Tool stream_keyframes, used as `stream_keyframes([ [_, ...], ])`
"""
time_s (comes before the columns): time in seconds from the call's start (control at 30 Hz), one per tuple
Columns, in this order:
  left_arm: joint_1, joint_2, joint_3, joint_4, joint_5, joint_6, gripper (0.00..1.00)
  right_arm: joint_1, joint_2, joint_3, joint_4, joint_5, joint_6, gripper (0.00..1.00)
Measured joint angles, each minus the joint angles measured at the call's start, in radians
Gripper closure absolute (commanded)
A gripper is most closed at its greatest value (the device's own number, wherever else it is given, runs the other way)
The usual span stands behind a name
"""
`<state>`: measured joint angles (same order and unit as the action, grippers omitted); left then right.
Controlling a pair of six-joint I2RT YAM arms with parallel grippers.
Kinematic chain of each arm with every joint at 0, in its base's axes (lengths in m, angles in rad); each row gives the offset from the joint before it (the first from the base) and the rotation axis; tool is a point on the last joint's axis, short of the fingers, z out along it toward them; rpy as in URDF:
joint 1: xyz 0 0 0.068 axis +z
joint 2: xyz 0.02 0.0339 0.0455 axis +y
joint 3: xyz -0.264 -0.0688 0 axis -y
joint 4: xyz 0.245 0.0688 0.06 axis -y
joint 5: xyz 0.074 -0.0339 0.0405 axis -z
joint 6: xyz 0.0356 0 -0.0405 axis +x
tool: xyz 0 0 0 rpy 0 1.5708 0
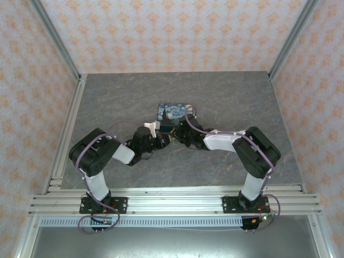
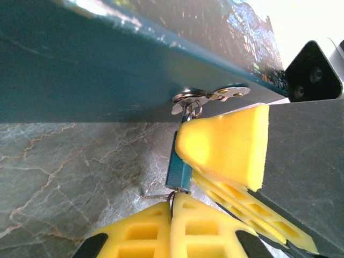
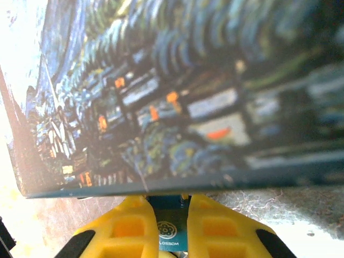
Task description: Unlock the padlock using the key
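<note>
The padlock [image 2: 178, 172] hangs from the metal hasp [image 2: 210, 96] on the side of the Starry Night tin [image 2: 80, 70], its thin shackle [image 2: 192, 110] looped through the hasp ring. The teal body hangs just above the grey marbled table [image 2: 64, 172]; whether it touches the surface cannot be told. The right gripper [image 3: 167, 202] is clamped on that body: in its own wrist view the two yellow pads squeeze the padlock from both sides, with the round logo showing between them, right under the edge of the tin's lid. From the left wrist view, one of those pads [image 2: 226, 142] presses the padlock's upper part. The left gripper [image 2: 172, 208] comes up from below with its pads pressed together, pinching the key [image 2: 170, 195] (only a thin metal sliver of it shows at the tips), which meets the lower end of the padlock. In the top view both arms bend inward and meet just in front of the tin
</note>
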<state>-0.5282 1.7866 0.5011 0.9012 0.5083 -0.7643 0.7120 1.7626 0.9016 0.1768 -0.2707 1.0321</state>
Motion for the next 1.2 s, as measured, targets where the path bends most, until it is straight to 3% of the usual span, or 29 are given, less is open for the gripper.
stream_keyframes([
  [0.07, -0.001, -0.014, -0.001, -0.021, 0.003, 0.008, 0.71, 0.000, 0.000, 0.000, 0.007, -0.006, 0.006, 1.00],
  [0.17, -0.002, -0.058, -0.010, -0.064, 0.007, 0.029, 0.63, 0.001, 0.000, 0.000, 0.020, -0.010, 0.021, 1.00],
  [0.4, 0.024, -0.155, -0.044, -0.114, 0.038, 0.051, 0.63, 0.001, 0.000, 0.000, 0.038, -0.014, 0.052, 1.00],
  [0.67, 0.112, -0.127, -0.057, -0.105, 0.146, 0.006, 0.70, 0.001, 0.000, -0.002, 0.060, -0.019, 0.084, 1.00],
  [1.0, 0.113, -0.082, -0.039, -0.093, 0.195, -0.023, 0.79, 0.001, 0.000, -0.008, 0.078, -0.022, 0.103, 1.00],
  [1.07, 0.114, -0.082, -0.036, -0.093, 0.194, -0.021, 0.77, 0.001, 0.000, -0.011, 0.078, -0.021, 0.106, 1.00],
  [1.2, 0.129, -0.082, -0.037, -0.094, 0.190, -0.022, 0.63, 0.001, 0.000, -0.014, 0.085, -0.022, 0.110, 1.00],
])
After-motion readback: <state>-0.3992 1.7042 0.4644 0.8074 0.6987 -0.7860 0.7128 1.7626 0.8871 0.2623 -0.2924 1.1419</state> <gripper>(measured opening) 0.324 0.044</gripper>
